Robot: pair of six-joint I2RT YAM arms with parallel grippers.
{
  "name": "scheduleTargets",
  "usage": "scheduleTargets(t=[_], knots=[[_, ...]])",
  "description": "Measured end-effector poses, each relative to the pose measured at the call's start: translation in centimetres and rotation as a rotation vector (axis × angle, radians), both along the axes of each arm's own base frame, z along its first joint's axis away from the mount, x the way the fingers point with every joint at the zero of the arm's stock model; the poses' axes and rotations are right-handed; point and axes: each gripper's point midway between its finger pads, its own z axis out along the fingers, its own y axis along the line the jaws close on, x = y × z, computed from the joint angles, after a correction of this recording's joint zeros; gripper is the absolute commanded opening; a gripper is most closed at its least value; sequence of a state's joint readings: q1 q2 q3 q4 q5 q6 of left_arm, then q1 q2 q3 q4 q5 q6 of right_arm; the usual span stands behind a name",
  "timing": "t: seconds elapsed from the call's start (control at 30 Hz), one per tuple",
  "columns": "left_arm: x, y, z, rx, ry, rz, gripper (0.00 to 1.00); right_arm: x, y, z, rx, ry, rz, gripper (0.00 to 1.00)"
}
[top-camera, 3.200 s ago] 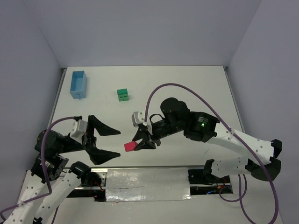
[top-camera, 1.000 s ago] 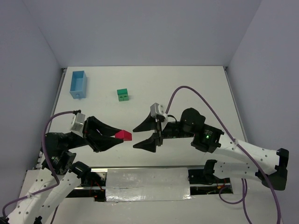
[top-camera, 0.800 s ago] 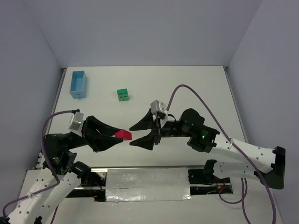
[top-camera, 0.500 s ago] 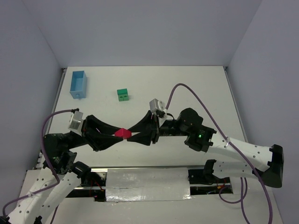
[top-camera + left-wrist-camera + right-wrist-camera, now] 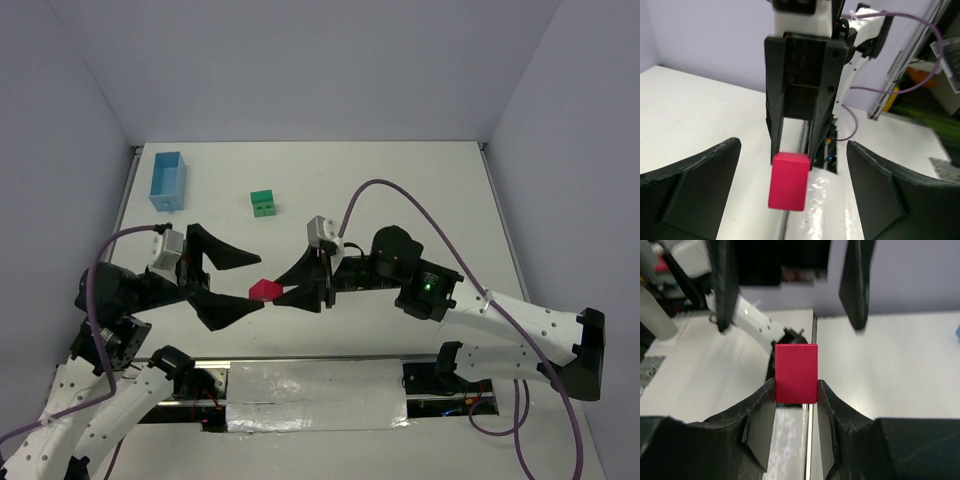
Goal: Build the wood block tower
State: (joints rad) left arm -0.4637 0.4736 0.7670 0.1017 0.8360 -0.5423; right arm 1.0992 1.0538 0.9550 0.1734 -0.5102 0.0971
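Note:
The red roof-shaped block (image 5: 264,290) hangs in the air above the table's near edge, pinched between the fingertips of my right gripper (image 5: 279,293), which is shut on it. The right wrist view shows the same red block (image 5: 796,373) squeezed between both pads. My left gripper (image 5: 247,284) stands wide open around that block without touching it; in the left wrist view the red block (image 5: 788,181) floats between the spread fingers. A green block stack (image 5: 263,203) with dark marks sits further back on the table.
A light blue rectangular box (image 5: 166,181) lies at the far left of the white table (image 5: 400,190). A foil-covered strip (image 5: 315,394) runs along the near edge between the arm bases. Grey walls close in on three sides.
The red block passed from my left gripper to my right: the right jaws closed on it, then the left jaws opened wide and let go.

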Motion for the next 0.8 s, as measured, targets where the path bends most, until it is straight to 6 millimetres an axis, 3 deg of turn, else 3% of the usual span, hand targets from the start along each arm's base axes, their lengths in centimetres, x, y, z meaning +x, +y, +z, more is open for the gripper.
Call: scheduleTargets(t=[0.2, 0.53, 0.67, 0.8], knots=[[-0.9, 0.8, 1.6, 0.136, -0.144, 0.010, 0.99, 0.4, -0.9, -1.7, -0.138, 0.019, -0.010, 0.00], [1.3, -0.3, -2.7, 0.322, -0.064, -0.066, 0.91, -0.1, -2.4, -2.6, -0.204, 0.011, -0.016, 0.00], [1.7, -0.7, -3.2, 0.331, -0.038, -0.089, 0.79, 0.0, -2.4, -2.5, -0.204, 0.007, -0.021, 0.00], [1.3, -1.0, -3.3, 0.317, -0.050, -0.126, 0.79, 0.2, -2.2, -2.0, -0.201, -0.004, -0.022, 0.00]])
